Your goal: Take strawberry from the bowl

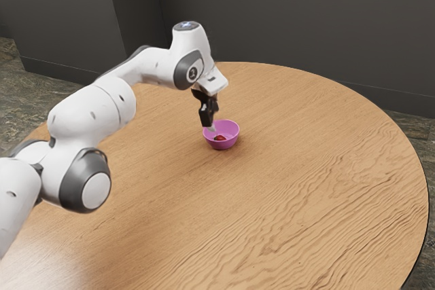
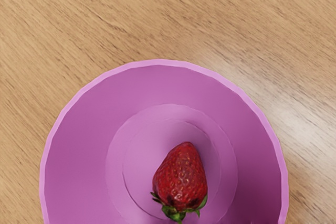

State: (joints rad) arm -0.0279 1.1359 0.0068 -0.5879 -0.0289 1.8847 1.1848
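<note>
1. Dark gray wall panels (image 1: 272,25) and a mottled stone floor (image 1: 411,134) surround a round wood-grain table (image 1: 306,181).
2. Workpiece location: one red strawberry (image 2: 181,177) with green leaves (image 2: 176,215) lies on its side in the pink bowl (image 1: 223,145). It rests on the bowl's inner floor, somewhat off center. The bowl stands upright on the table.
3. Arm position: the white Franka arm (image 1: 92,113) enters from the exterior view's left. Its black gripper (image 1: 211,128) points down, with its tip at or just above the bowl opening, near the strawberry. Contact between the gripper and the bowl cannot be confirmed.
4. Fingers: cannot tell whether they are spread or pressed together. No grip on the strawberry is evident.
5. Task status, complete: the approach appears largely done, with the hand over the bowl area.
6. Task status, remaining: final alignment, descent, grasp, lift clear of the rim and removal from the bowl. The strawberry is still to be taken out; progress is judged to be at the pre-grasp stage.
7. Caution: the fruit's tapered, rounded body may roll or slip if gripped off center. Center the grasp on the widest part and avoid pressing on the bowl wall.
</note>
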